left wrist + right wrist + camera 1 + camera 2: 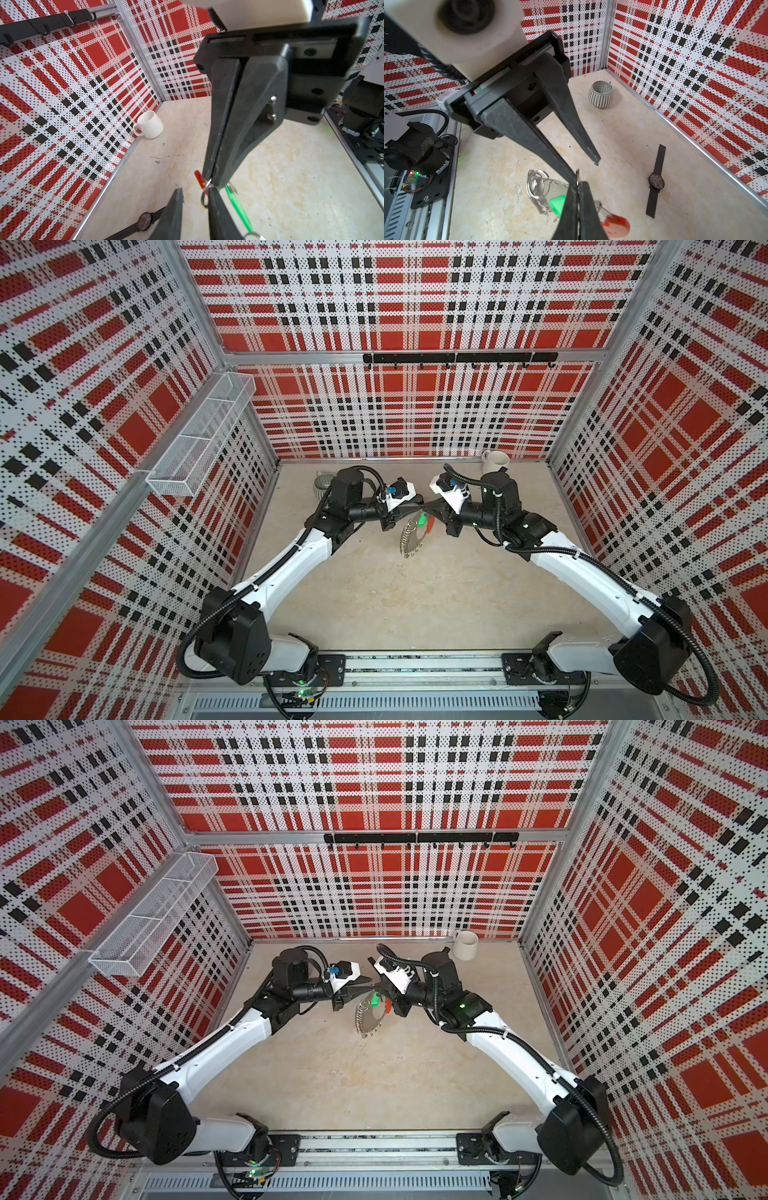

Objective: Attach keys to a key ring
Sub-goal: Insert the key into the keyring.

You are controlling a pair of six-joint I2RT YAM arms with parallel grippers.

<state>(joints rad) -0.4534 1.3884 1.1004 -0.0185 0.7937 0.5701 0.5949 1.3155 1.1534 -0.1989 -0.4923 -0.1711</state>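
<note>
Clamping the key ring (404, 540), my right gripper (578, 186) is closed; my left gripper (584, 170), at its 9 o'clock, stands open, one finger (542, 148) apparently touching the ring.

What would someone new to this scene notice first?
The loud red, black and white plaid walls on three sides. At the centre, the left end effector and right end effector meet tip to tip, the right shut on a key ring hanging above the table, with a green key tag beside the grip.
</note>
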